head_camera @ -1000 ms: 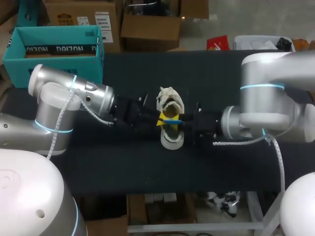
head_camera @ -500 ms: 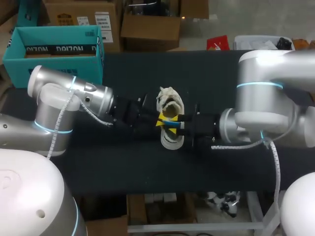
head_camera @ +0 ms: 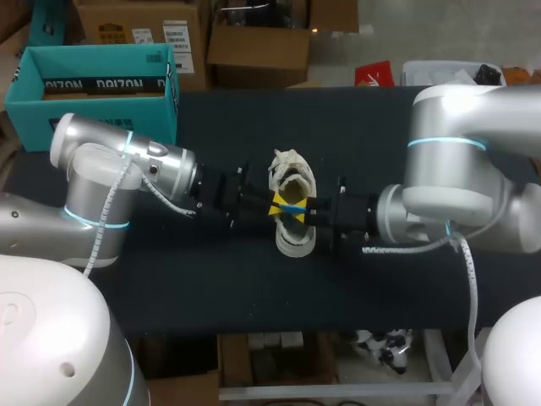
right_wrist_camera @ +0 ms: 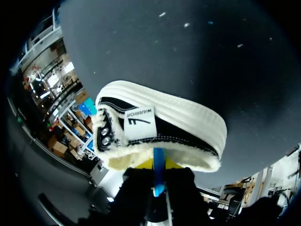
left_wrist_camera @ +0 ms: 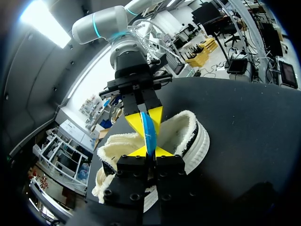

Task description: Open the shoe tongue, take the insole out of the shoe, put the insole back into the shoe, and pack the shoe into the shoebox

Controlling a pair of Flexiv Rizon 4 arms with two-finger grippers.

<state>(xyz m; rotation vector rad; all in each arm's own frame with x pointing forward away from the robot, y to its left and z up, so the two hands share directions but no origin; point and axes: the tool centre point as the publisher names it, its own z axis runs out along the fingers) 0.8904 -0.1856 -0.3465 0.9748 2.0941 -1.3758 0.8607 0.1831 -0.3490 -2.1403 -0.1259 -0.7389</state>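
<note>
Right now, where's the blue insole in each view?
Head view: insole mid-table, above the shoe.
Left wrist view: insole edge-on in the left tool, right tool opposite.
Right wrist view: insole in the right tool, shoe just ahead.
Shared landmark: the white shoe.

Head view from high behind, looking down on counter (head_camera: 254, 288), wrist views close and low, facing shoe (head_camera: 296, 241) from opposite sides, shoe shared by all three.
</note>
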